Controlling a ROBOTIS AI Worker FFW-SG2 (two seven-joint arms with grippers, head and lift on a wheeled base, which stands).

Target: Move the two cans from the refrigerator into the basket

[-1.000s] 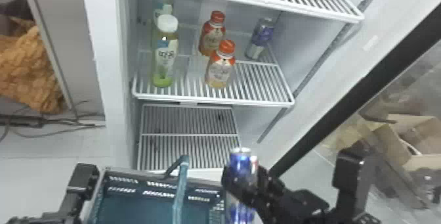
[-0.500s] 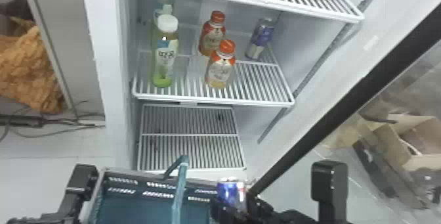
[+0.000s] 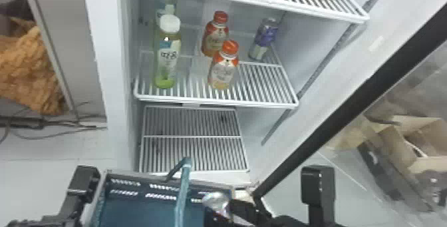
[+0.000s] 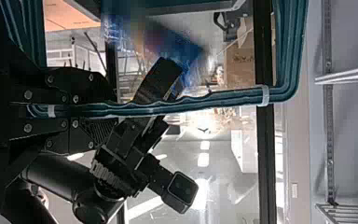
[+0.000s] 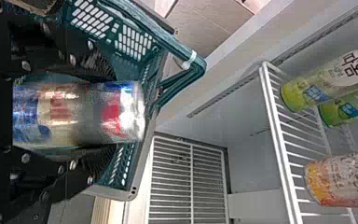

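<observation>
In the head view my right gripper (image 3: 227, 209) is at the basket's right side, letting go of a silver, blue and red can (image 3: 216, 200) over the basket (image 3: 166, 177). The right wrist view has this can (image 5: 121, 112) between both fingers of the right gripper (image 5: 93, 112), beside the basket wall (image 5: 133, 42). The left arm, with the left gripper (image 3: 68, 203), is at the basket's left. In the left wrist view the left gripper (image 4: 70, 110) is shut on the teal basket handle (image 4: 191, 103). A purple and silver can (image 3: 264, 39) stands at the middle shelf's back right.
Orange-capped bottles (image 3: 223, 66) and green-based bottles (image 3: 167, 56) stand on the middle shelf (image 3: 266, 83). A lower wire shelf (image 3: 193, 149) lies behind the basket. The open door's dark edge (image 3: 332, 126) slants up at the right, with cardboard boxes (image 3: 399, 143) beyond.
My right gripper has lowered the can and moved it left, from in front of the basket's right edge to over its right part. The left arm and basket stayed still.
</observation>
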